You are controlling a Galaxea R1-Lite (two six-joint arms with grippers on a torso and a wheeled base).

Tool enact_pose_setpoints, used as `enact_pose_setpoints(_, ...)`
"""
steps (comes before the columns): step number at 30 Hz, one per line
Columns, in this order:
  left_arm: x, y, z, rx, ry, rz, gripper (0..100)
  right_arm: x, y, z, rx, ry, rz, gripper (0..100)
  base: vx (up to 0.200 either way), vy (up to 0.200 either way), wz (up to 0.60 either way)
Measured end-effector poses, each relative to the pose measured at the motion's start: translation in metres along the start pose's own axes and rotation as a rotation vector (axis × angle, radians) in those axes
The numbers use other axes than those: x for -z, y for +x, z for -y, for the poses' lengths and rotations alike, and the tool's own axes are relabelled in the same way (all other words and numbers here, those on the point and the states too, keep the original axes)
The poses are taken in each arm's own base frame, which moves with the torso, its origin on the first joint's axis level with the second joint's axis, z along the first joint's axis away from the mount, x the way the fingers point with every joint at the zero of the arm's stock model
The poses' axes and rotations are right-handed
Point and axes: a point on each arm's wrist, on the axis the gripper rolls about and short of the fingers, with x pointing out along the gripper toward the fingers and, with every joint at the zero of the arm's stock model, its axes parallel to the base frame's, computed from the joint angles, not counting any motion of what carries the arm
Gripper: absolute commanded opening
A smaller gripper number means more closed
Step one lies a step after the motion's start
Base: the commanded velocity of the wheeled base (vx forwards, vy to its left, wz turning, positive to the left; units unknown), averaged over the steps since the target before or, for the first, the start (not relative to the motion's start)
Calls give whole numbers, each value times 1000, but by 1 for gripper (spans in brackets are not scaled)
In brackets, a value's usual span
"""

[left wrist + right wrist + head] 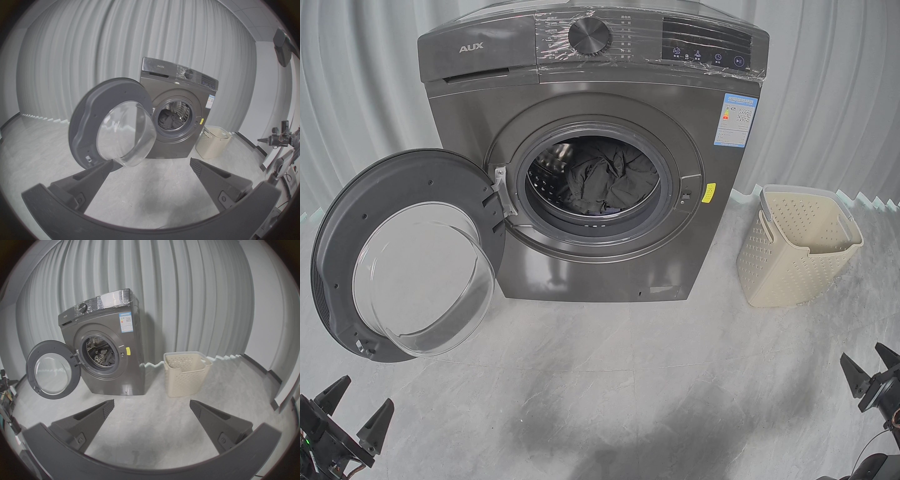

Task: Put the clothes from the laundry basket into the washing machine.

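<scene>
A grey front-loading washing machine [594,94] stands ahead with its round door [406,256] swung wide to the left. Dark clothes [606,178] lie bunched inside the drum [173,118]. A cream perforated laundry basket [797,253] stands on the floor right of the machine, and its inside looks bare [186,363]. My left gripper [359,409] is low at the near left, open and holding nothing. My right gripper [872,365] is low at the near right, open as well, well short of the basket.
Pale marbled floor [625,387] stretches between me and the machine. A white pleated curtain [831,94] runs behind everything. The open door juts out over the floor on the left side.
</scene>
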Motion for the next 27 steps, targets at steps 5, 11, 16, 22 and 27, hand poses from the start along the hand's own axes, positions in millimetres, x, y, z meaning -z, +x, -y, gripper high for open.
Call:
enact_pose_setpoints(5,8,-13,-4,-53,-16,37,100,12,-23,12,49,-45,13,100,0,0,0)
enact_pose_setpoints(11,20,-25,-6,-115,-13,54,100,41,-51,18,-17,-104,-7,100,0,0,0)
enact_pose_setpoints(16,26,-32,-6,-194,12,80,100,58,-65,18,-37,-103,26,100,0,0,0)
enact_pose_setpoints(22,31,-38,-3,-278,52,123,100,58,-70,17,-25,-92,109,100,0,0,0)
enact_pose_setpoints(27,37,-41,-2,-207,68,114,100,59,-72,17,-23,-89,133,100,0,0,0)
